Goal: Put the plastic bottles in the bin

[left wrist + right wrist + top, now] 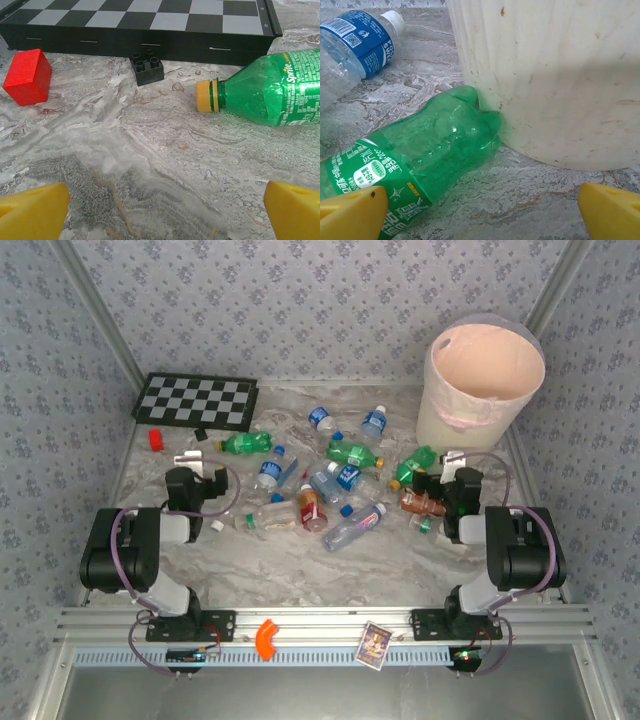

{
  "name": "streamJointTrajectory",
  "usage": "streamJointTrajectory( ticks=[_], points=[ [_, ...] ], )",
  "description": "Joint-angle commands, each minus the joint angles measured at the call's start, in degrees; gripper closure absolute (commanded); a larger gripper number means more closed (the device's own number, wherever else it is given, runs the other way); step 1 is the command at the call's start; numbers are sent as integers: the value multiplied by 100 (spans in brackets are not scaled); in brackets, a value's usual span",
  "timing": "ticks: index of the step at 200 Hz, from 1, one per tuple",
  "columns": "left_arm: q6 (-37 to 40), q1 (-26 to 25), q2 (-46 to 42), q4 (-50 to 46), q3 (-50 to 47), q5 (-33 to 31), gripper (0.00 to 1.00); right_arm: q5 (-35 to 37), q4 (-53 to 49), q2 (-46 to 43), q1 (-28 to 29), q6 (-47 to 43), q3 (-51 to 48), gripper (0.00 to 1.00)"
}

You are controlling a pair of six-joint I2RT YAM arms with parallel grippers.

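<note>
while the plastic bottles [355, 455] all lie on the table [300, 575] and the bin [487, 390] at upper right looks empty, my left gripper [165, 207] and right gripper [482, 210] are spread wide, holding nothing.

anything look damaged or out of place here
The green plastic Sprite bottle lying near the black chessboard is crumpled at its shoulder. Another green plastic bottle lies with its base against the pale cream round bin, whose wall is speckled with brown marks.
</note>
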Motion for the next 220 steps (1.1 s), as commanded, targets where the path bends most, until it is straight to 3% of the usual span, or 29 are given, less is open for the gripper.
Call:
streamJointTrajectory(
  ticks=[1, 220],
  points=[
    [72, 37, -27, 85, 96, 150, 0, 51, 18, -55, -33, -55, 75, 1],
    [-16, 136, -18, -23, 162, 268, 0, 16, 0, -47, -50, -29, 84, 1]
  ],
)
